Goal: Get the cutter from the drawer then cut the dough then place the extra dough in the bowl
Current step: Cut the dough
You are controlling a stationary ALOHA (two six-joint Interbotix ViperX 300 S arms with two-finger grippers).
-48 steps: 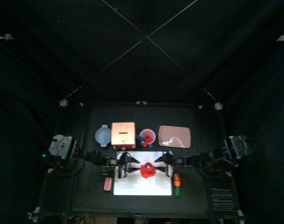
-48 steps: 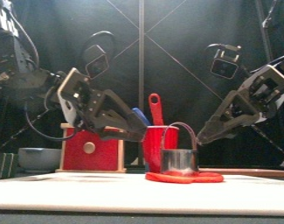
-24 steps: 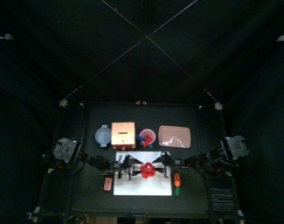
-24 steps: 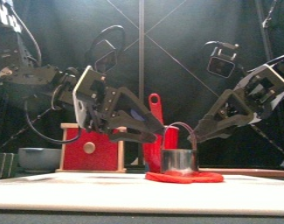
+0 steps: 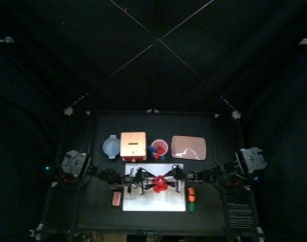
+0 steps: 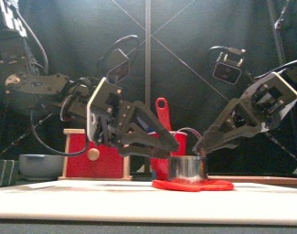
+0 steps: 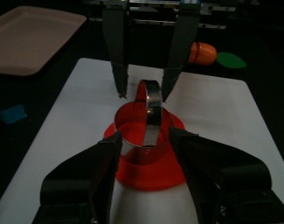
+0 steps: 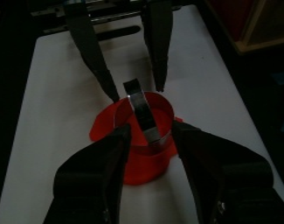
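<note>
The round metal cutter (image 6: pixel 187 169) stands on the flat red dough (image 6: pixel 194 186), which lies on the white cutting board (image 5: pixel 157 202). Its flat metal handle stands upright. My left gripper (image 6: pixel 174 148) comes down from the left and my right gripper (image 6: pixel 201 145) from the right, and both hang close over the cutter's rim. In the left wrist view the left gripper (image 7: pixel 148 144) is open, its jaws straddling the cutter (image 7: pixel 150 122) with gaps on both sides. The right gripper (image 8: pixel 150 136) is open the same way around the cutter (image 8: pixel 144 118). Neither grips it.
Along the back stand the blue-grey bowl (image 5: pixel 112 146), the wooden box (image 5: pixel 134 144), the red cup (image 5: pixel 160 147) with knives and the pink tray (image 5: pixel 190 146). Small toy foods lie beside the board, left (image 5: pixel 116 199) and right (image 5: pixel 191 197).
Both grippers have come slightly closer in toward the cutter from either side. The cutter and dough have stayed in place.
</note>
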